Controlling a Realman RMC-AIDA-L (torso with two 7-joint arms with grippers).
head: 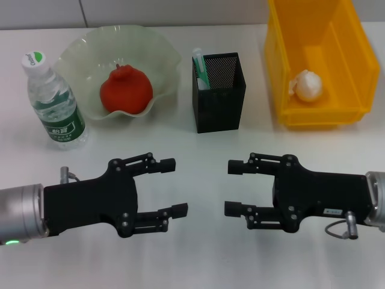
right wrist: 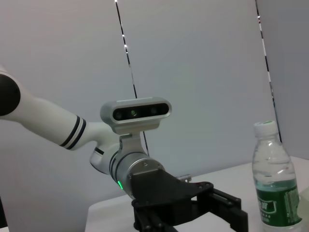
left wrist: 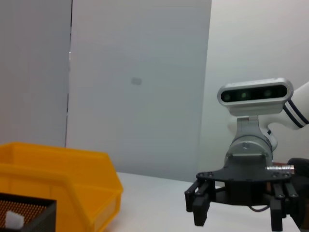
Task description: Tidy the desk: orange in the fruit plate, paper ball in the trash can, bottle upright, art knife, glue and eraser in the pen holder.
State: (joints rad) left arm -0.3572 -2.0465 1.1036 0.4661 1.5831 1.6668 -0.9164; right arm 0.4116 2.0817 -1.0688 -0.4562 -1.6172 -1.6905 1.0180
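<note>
Both grippers, left gripper (head: 174, 186) and right gripper (head: 231, 188), spread wide, holding nothing

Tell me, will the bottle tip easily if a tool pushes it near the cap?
Probably yes. The bottle stands upright, tall and narrow, so a high push could topple it. It looks mostly full, so fairly heavy. Its smooth clear plastic may be slippery.

A plain pale wall (left wrist: 140, 87) with thin vertical panel seams stands behind the scene, otherwise bare.
</note>
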